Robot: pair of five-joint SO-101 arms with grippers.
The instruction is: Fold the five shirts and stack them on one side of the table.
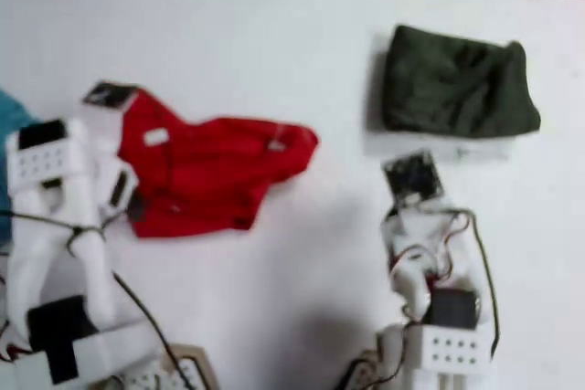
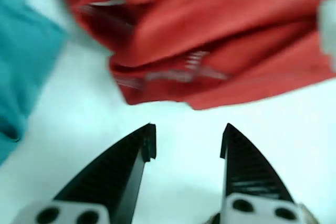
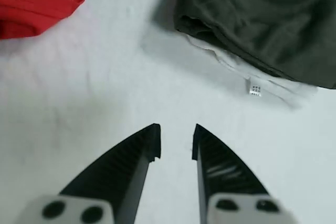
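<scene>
Red shirt point(image 1: 206, 171), crumpled, before left gripper point(image 2: 189, 132), jaws spread; teal shirt point(image 2: 21, 66) beside. Green shirt point(image 1: 457, 84) atop white shirt point(image 3: 273, 85); right gripper point(image 3: 176, 129) jaws parted.

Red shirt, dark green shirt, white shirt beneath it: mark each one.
red shirt point(image 1: 206, 175): high view, middle of its crumpled body.
dark green shirt point(image 1: 457, 84): high view, centre of the folded top.
white shirt point(image 3: 278, 85): right wrist view, edge sticking out underneath.

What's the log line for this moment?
green shirt: folded, on white shirt; red shirt: crumpled; teal shirt: left edge; left gripper: open, by red shirt; right gripper: open, empty
</scene>
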